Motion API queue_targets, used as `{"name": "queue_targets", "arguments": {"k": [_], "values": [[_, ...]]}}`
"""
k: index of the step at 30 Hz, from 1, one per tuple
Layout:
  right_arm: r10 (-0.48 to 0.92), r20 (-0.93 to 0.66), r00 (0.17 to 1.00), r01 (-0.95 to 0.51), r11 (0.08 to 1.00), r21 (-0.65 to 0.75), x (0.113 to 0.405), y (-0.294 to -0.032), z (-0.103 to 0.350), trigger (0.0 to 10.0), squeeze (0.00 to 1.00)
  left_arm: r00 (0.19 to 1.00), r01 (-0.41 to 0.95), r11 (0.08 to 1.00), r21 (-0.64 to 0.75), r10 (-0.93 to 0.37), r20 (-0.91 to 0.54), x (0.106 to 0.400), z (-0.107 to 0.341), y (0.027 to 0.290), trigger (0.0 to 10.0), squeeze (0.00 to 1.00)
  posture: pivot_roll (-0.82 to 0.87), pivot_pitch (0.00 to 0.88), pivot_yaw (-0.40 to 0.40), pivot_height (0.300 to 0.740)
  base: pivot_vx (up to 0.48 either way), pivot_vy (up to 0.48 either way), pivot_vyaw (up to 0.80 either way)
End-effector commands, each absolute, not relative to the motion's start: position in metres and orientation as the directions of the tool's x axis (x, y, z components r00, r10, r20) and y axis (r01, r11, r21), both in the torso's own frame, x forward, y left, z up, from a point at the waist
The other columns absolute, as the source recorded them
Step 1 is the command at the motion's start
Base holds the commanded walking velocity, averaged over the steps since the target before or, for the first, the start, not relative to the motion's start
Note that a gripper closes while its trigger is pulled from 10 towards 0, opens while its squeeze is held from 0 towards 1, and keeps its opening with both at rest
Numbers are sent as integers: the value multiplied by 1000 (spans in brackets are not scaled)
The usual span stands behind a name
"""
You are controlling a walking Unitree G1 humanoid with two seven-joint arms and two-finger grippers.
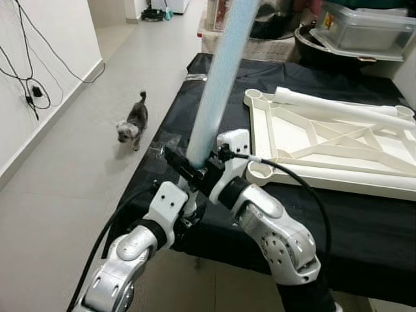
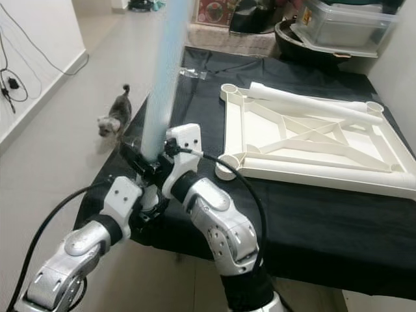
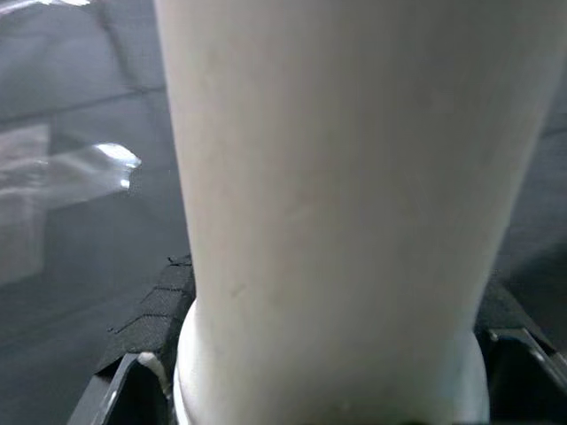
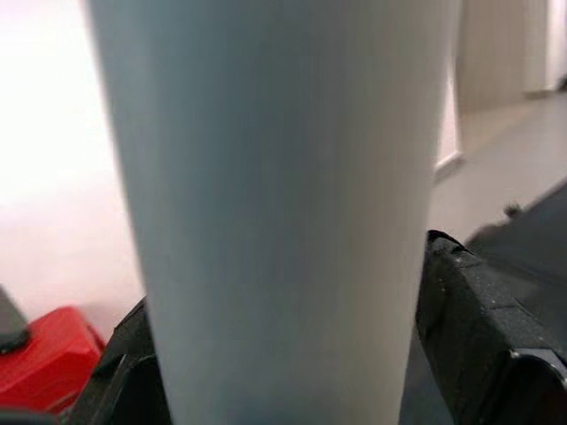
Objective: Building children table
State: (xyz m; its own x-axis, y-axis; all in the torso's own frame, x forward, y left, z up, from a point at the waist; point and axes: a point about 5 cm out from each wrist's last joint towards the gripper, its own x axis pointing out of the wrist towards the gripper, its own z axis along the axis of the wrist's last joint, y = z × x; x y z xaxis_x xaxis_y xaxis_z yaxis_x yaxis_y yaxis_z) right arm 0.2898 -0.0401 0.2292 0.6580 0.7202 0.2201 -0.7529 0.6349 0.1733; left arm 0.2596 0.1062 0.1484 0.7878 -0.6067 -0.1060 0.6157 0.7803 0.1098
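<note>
A pale, long table leg (image 1: 221, 78) stands nearly upright over the front left edge of the black-clothed table (image 1: 364, 221). My right gripper (image 1: 185, 166) is shut on its lower end, fingers pointing left toward the wall. My left gripper (image 1: 190, 194) is shut on the same leg just below, at its flared base. The leg (image 3: 354, 177) sits between black fingers (image 3: 146, 328) in the left wrist view, and in the right wrist view the leg (image 4: 266, 221) has a finger (image 4: 469, 310) beside it. The white tabletop (image 1: 338, 140) lies upside down on the cloth, another leg (image 1: 338, 107) resting across it.
A small grey dog (image 1: 133, 123) stands on the tiled floor left of the table. Cables (image 1: 32, 91) hang on the left wall. A plastic bin (image 1: 364, 26) and dark bowls crowd the far end behind the table.
</note>
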Motion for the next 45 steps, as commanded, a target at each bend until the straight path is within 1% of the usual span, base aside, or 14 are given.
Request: {"name": "queue_targets", "arguments": {"k": [1,4,6,9,12,13,17,26,38,39,40,41,42,45], "values": [[739,215,638,-770,609,191,298,-52,230,10000,0,719,693,720,43,-686,-112,250,149,109,10000,0,96,111,-64,740,0,0,0],[764,210,609,-792,579,191,299,-55,230,10000,0,695,716,698,20,-709,-118,247,149,112,10000,0,96,111,-64,740,0,0,0],[864,189,467,-880,432,198,299,-63,233,10000,0,599,787,612,-71,-787,-145,235,148,120,10000,0,95,115,-64,740,0,0,0],[894,187,408,-906,371,203,297,-64,235,10000,0,568,806,584,-97,-809,-151,231,148,122,10000,0,95,116,-66,740,0,0,0],[953,174,249,-953,208,222,287,-66,235,10000,0,486,844,509,-169,-859,-161,220,147,124,10000,0,94,120,-66,740,0,0,0],[953,174,249,-953,208,222,287,-66,235,10000,0,486,844,509,-169,-859,-161,220,147,124,10000,0,94,120,-66,740,0,0,0],[983,147,109,-967,71,246,276,-66,231,10000,0,427,863,456,-216,-889,-167,213,146,122,10000,0,94,122,-66,740,0,0,0],[991,133,8,-963,-29,270,264,-60,227,10000,0,318,880,354,-316,-934,-161,199,142,113,10000,0,84,123,-56,740,0,0,0],[992,124,-37,-958,-70,277,261,-58,226,10000,0,277,883,321,-343,-945,-172,193,141,113,10000,0,84,115,-54,740,0,0,0],[992,122,-42,-957,-75,280,261,-57,226,9765,0,275,883,321,-343,-945,-175,192,141,113,10000,0,84,115,-54,740,0,0,0],[991,123,-50,-956,-83,283,260,-57,226,3529,0,272,883,319,-345,-946,-179,192,142,114,10000,0,84,112,-54,740,0,0,0],[991,123,-50,-956,-83,283,260,-57,226,3529,0,272,883,319,-345,-946,-179,192,142,114,10000,0,84,112,-54,740,0,0,0],[990,127,-53,-954,-88,286,259,-57,226,0,0,271,882,318,-347,-946,-179,192,142,114,10000,0,84,111,-54,740,0,0,0],[991,126,-53,-954,-88,287,259,-58,226,0,0,269,882,317,-348,-946,-180,191,141,114,10000,0,84,111,-54,740,0,0,0]]}}
